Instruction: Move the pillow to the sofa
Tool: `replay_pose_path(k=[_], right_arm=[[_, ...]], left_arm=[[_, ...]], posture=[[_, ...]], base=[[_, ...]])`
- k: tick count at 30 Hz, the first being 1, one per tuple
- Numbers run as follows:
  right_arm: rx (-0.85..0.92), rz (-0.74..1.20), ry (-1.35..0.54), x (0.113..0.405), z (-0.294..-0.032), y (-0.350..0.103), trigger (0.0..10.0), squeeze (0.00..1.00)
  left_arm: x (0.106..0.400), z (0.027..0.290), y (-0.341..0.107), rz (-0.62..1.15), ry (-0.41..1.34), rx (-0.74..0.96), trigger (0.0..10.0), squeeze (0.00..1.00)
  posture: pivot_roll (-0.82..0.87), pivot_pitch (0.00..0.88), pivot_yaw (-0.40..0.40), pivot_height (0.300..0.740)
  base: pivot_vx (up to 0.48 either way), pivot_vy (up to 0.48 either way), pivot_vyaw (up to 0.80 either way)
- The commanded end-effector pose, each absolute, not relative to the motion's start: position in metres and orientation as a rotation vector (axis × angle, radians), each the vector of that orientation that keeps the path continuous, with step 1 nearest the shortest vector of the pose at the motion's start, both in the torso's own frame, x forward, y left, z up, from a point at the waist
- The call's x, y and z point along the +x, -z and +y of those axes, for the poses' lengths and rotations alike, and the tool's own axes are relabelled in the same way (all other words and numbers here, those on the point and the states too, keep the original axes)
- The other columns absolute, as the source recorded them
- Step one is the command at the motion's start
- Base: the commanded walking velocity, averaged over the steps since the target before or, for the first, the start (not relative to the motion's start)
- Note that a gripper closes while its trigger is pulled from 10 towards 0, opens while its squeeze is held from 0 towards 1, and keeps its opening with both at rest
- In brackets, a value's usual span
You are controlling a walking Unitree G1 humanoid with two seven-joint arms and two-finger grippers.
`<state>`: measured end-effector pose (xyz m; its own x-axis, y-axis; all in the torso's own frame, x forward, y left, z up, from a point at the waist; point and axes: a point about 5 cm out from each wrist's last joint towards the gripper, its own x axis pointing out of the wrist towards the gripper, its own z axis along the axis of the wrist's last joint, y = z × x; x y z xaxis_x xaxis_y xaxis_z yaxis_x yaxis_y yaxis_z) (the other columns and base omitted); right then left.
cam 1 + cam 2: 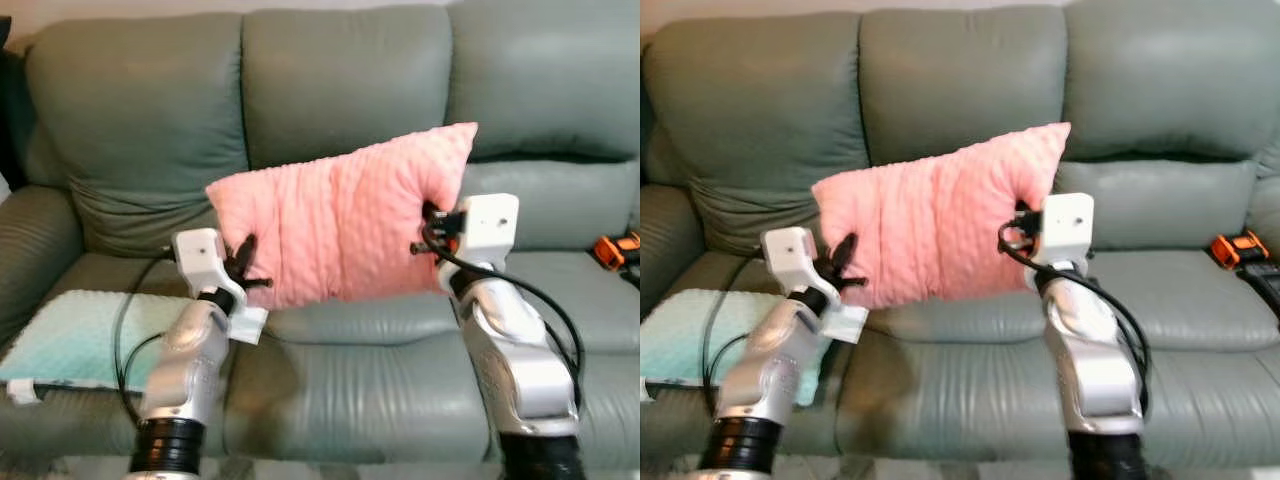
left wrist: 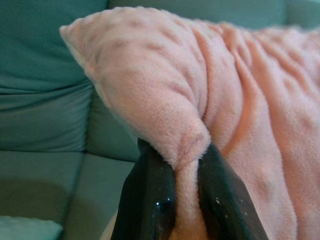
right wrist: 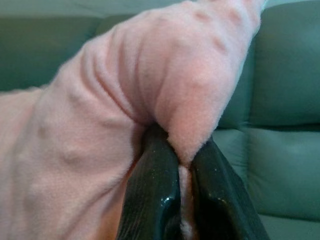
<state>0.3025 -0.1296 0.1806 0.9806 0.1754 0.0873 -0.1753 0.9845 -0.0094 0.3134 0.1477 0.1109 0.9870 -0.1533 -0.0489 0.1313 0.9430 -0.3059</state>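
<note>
The pillow (image 1: pixel 345 225) was pink and plush, with a dimpled, fleecy cover creased into long folds. It hung in the air in front of the sofa (image 1: pixel 340 90), above the middle seat cushion, tilted so that its right corner sat higher than its left. The left hand (image 2: pixel 187 200) pinched a fold of fabric at the pillow's lower left edge, and the right hand (image 3: pixel 185 195) was clamped on a fold at its right edge. A pale green pillow (image 1: pixel 90 340) lay on the left seat cushion, and an orange tool (image 1: pixel 618 248) rested near the sofa's right end.
</note>
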Motion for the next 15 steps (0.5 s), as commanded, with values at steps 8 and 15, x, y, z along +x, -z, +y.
replay_pose_path(k=[8,15], right_arm=[[-0.012,-0.103,-0.164,0.3019,-0.1342,-0.183,10.0,0.0],[-0.012,-0.096,-0.167,0.3013,-0.134,-0.1806,10.0,0.0]], left_arm=[[0.3149,0.1423,-0.1189,0.05,0.156,-0.322,10.0,0.0],[0.3158,0.1494,-0.1183,0.047,0.121,-0.277,10.0,0.0]], posture=[[-0.06,0.0,0.055,0.74],[-0.06,0.0,0.058,0.74]], base=[[0.087,0.0,0.0],[0.0,0.0,0.0]])
